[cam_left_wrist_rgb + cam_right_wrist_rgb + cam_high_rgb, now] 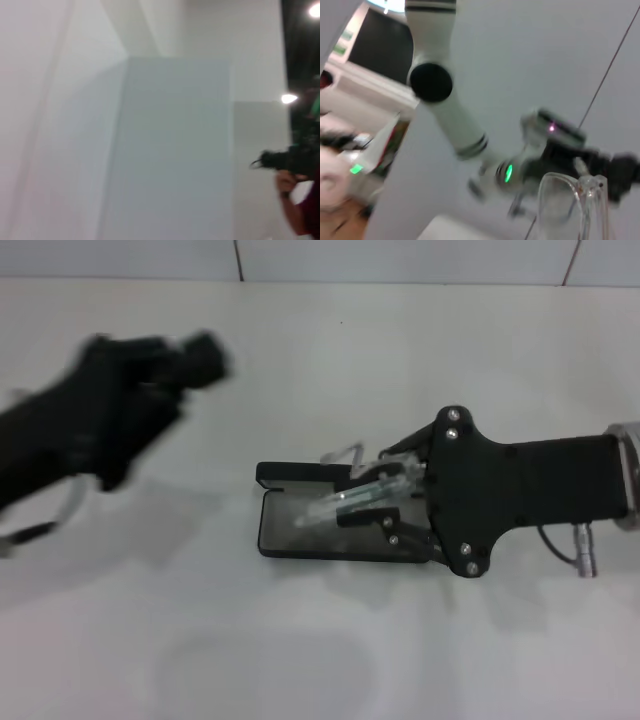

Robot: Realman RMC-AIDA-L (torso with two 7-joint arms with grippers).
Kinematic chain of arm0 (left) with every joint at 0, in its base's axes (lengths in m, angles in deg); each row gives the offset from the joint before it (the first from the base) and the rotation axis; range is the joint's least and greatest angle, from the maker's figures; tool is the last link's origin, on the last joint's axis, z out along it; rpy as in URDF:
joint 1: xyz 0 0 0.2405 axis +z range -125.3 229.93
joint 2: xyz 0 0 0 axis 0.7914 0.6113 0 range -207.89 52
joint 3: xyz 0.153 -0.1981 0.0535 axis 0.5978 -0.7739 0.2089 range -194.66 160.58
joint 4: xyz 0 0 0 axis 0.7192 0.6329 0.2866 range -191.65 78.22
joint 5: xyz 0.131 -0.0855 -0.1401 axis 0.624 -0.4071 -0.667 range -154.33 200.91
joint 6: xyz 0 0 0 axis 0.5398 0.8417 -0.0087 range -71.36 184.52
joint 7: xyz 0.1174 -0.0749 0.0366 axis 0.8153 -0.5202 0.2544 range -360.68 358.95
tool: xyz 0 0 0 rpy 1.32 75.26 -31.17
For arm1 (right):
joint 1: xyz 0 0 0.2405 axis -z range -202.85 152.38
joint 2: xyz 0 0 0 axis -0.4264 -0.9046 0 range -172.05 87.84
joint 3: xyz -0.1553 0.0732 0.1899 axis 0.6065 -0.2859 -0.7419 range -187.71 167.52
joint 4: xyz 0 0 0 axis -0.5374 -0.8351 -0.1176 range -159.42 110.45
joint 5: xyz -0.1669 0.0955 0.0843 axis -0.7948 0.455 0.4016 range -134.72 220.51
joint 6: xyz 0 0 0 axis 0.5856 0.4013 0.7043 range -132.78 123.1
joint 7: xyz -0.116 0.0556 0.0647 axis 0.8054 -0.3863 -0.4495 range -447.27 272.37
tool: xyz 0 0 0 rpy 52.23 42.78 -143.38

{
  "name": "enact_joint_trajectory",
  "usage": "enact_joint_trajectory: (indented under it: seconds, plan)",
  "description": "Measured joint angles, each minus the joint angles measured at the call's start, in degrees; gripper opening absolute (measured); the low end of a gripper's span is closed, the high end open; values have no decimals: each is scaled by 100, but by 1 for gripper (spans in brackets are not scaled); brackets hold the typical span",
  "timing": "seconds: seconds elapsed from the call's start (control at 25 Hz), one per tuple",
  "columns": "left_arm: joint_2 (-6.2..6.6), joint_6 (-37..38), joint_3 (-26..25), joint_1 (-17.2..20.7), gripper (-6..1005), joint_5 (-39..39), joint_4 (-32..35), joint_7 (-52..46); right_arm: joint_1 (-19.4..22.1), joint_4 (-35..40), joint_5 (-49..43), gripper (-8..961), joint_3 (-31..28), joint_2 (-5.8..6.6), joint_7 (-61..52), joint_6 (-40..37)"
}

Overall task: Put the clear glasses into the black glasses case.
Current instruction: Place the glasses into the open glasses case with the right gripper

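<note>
While my left hand (205,358) hangs blurred at the upper left of the head view, well apart from everything, it is clenched. My right hand (385,498) reaches in from the right and is clenched on the glasses (350,502), holding them over the open case (300,535). The case lies at the centre of the white counter (330,640). In the right wrist view the glasses (575,200) fill the lower right.

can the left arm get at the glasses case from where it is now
Probably, but only the case's near end. The table between it and the left gripper looks bare, but the right gripper sits over the far end, holding the clear glasses above the tray.
</note>
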Motion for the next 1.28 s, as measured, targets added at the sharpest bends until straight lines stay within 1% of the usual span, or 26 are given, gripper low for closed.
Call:
enact_joint_trajectory:
  seconds: [0.04, 0.12, 0.16, 0.2, 0.24, 0.28, 0.32, 0.36, 0.4, 0.48, 0.52, 0.56, 0.6, 0.64, 0.68, 0.72, 0.76, 0.8, 0.84, 0.88, 1.0, 1.16, 1.28]
  plan:
    - [122, 41, -136, 118, 65, 5, 16, -15, -4, 276, -296, 114, -71, 2, -454, -4]
    - [318, 73, -298, 292, 65, 8, 45, -44, -42, 1011, -1095, 114, -180, 5, -1572, -62]
    - [417, 76, -384, 415, 65, 13, 98, -68, -178, 1869, -1941, 114, -204, 2, -2842, -211]
    - [417, 76, -384, 415, 65, 13, 98, -68, -178, 1869, -1941, 114, -204, 2, -2842, -211]
    - [445, 77, -429, 466, 65, 26, 141, -74, -316, 2298, -2403, 114, -205, -2, -3533, -363]
    - [469, 79, -481, 528, 65, 45, 214, -84, -442, 2547, -2667, 114, -204, -9, -4014, -466]
    - [469, 79, -481, 528, 65, 45, 214, -84, -687, 2852, -3029, 114, -205, -11, -4784, -673]
    - [485, 79, -562, 707, 65, 78, 479, -94, -942, 3054, -3261, 114, -206, -14, -5372, -844]
    - [485, 79, -562, 707, 65, 78, 479, -94, -1442, 3212, -3590, 113, -227, -7, -6373, -1194]
    - [477, 79, -574, 755, 65, 76, 541, -88, -2046, 3106, -3773, 113, -307, -6, -7151, -1639]
    - [458, 79, -616, 801, 66, 73, 608, -74, -2340, 2978, -3823, 113, -361, -9, -7491, -1853]
    - [422, 80, -718, 877, 66, 84, 650, -69, -2340, 2978, -3823, 113, -361, -9, -7491, -1853]
    - [420, 79, -739, 903, 66, 90, 650, -73, -2762, 2695, -3880, 113, -442, -13, -7879, -2120]
    - [420, 80, -758, 933, 66, 94, 651, -80, -3685, 1601, -3961, 113, -512, -3, -8230, -2370]
    - [429, 80, -800, 1002, 66, 95, 653, -99, -3884, 1316, -3992, 114, -512, 0, -8242, -2388]
    - [432, 80, -816, 1025, 66, 95, 654, -108, -4276, 750, -4052, 114, -512, 4, -8257, -2421]
    - [435, 79, -838, 1051, 66, 96, 657, -116, -4521, 257, -4129, 114, -511, 3, -8244, -2435]
    - [435, 79, -851, 1073, 66, 102, 659, -120, -5022, -727, -4354, 114, -512, -5, -8134, -2442]
    - [434, 79, -856, 1088, 66, 114, 659, -122, -5022, -727, -4354, 114, -512, -5, -8134, -2442]
    - [433, 79, -858, 1101, 66, 128, 660, -120, -5237, -1111, -4506, 114, -510, -26, -8039, -2421]
    - [433, 79, -860, 1138, 66, 181, 660, -89, -5604, -1654, -4988, 114, -288, -88, -7843, -2217]
    - [414, 77, -863, 1130, 66, 264, 635, -46, -5829, -1906, -5110, 113, 202, -94, -7834, -1875]
    - [403, 74, -865, 1114, 66, 323, 639, -1, -5957, -2008, -5093, 113, 676, -95, -7849, -1579]
